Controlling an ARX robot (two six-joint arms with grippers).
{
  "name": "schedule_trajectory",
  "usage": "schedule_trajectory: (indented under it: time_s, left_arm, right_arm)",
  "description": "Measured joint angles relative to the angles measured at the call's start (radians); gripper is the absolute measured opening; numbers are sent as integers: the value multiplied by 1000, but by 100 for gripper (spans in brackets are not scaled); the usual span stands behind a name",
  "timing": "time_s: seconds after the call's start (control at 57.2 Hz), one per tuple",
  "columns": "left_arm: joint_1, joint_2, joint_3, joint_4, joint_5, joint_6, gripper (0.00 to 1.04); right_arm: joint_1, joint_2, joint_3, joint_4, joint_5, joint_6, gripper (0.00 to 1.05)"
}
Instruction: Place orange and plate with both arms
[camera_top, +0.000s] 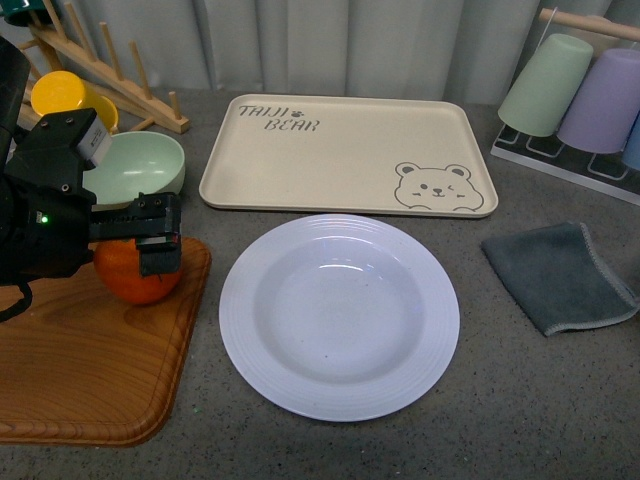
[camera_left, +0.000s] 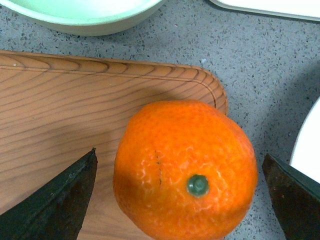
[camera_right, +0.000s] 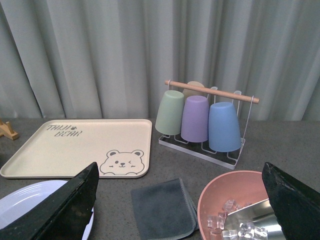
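The orange (camera_top: 128, 275) sits on the right corner of a wooden cutting board (camera_top: 90, 360), at the left. My left gripper (camera_top: 152, 238) is open right over it, one finger on each side; the left wrist view shows the orange (camera_left: 185, 167) with its green stem dot between the two dark fingers (camera_left: 55, 200), apart from both. The white ridged plate (camera_top: 340, 315) lies empty on the grey table in the middle, its edge also in the right wrist view (camera_right: 30, 200). My right gripper (camera_right: 180, 210) is open and empty, high above the table's right side, outside the front view.
A beige bear tray (camera_top: 345, 155) lies behind the plate. A pale green bowl (camera_top: 135, 170), a yellow mug (camera_top: 65, 95) and a wooden rack stand at the back left. A grey cloth (camera_top: 560, 275) and a cup rack (camera_top: 585, 95) are at the right. A pink bowl with ice (camera_right: 235, 207) sits below my right gripper.
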Motion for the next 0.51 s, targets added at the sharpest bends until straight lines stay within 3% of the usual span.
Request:
schedule_trajectory:
  time_s: [0.227, 0.507]
  left_arm:
    - [1, 18, 18, -14, -7, -10, 70]
    - [-29, -26, 19, -46, 0, -42, 67]
  right_arm:
    - [0, 0, 0, 0, 0, 0, 96]
    - [0, 0, 0, 0, 0, 0, 96]
